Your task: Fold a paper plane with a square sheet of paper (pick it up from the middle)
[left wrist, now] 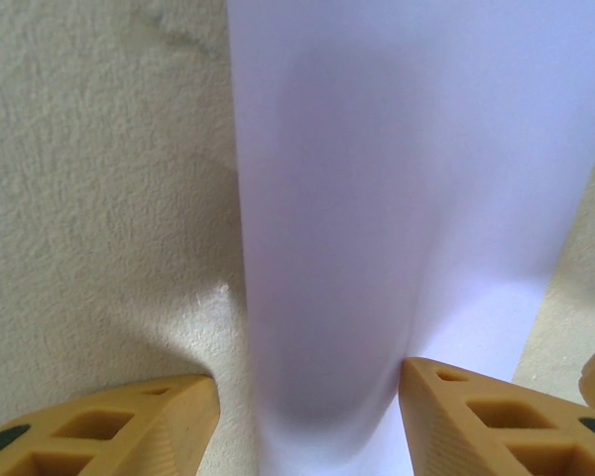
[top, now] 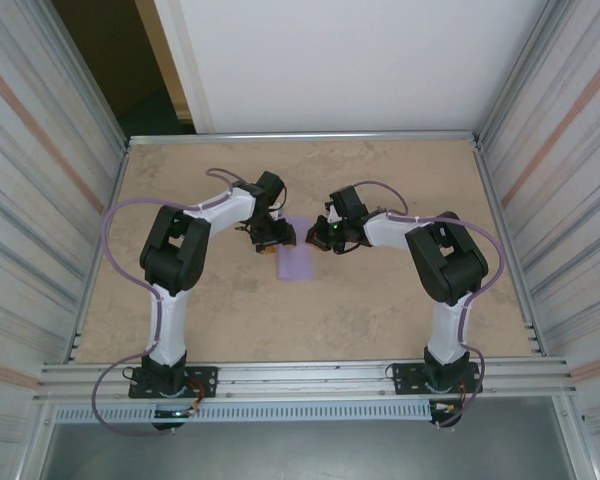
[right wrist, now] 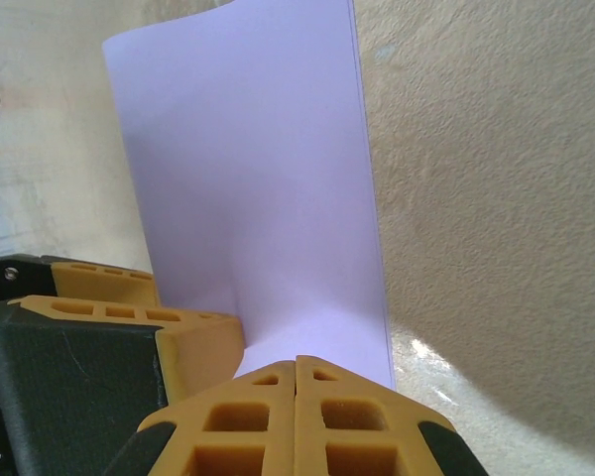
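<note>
While both arms are leaning in over the middle of the table in the top view, the left gripper and right gripper are meeting nearly tip to tip over the square sheet of paper. The sheet's near part is lying on the table just below them and its far part is sitting under the fingers. Left wrist cam: the left gripper's orange fingers are standing apart, one at each side of the view, and the lavender sheet is lying about flat btwn them. Its right side is running behind the finger at right; its left edge is sitting just inside the finger at left, w/ a sliver of table showing btwn. So the left jaws are standing open, straddling the paper. Right wrist cam: the right gripper's fingertips are pressing together w/ no gap, right at the sheet's near edge, and the paper is stretching away from them, lying about flat on the table. Can't tell whether that edge is getting pinched btwn the closed tips or just touching them. One left-gripper finger is showing at lower left of that view, touching or just beside the sheet's left side.
</note>
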Controlling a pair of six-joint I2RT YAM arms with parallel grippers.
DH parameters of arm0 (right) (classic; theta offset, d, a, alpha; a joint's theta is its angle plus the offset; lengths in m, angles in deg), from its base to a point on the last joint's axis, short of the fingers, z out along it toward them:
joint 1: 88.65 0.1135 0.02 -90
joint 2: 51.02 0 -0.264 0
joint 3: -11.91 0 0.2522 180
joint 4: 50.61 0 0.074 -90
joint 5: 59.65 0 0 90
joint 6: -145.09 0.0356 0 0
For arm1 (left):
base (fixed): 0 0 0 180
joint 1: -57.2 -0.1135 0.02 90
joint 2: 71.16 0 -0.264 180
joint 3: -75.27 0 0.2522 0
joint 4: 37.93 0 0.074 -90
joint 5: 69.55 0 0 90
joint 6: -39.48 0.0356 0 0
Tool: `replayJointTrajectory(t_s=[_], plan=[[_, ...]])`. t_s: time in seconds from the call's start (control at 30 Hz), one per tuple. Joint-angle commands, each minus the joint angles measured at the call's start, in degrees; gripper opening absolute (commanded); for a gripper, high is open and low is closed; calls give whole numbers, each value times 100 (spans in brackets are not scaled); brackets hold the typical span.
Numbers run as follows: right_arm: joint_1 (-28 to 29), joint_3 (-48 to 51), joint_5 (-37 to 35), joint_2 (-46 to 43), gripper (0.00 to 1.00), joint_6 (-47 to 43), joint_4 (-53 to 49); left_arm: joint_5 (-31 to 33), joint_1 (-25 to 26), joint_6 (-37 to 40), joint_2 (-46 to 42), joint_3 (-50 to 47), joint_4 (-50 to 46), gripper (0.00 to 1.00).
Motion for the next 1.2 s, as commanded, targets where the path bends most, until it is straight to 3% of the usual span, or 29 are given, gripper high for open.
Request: replayJointTrajectory(t_s=[0.0, 1.17], plan=[[43, -25, 72, -39, 4, 82, 1, 173, 327, 55, 1529, -657, -58, 56], [134, -176, 326, 443, 3, -31, -278, 104, 321, -114, 1688, -547, -245, 57]])
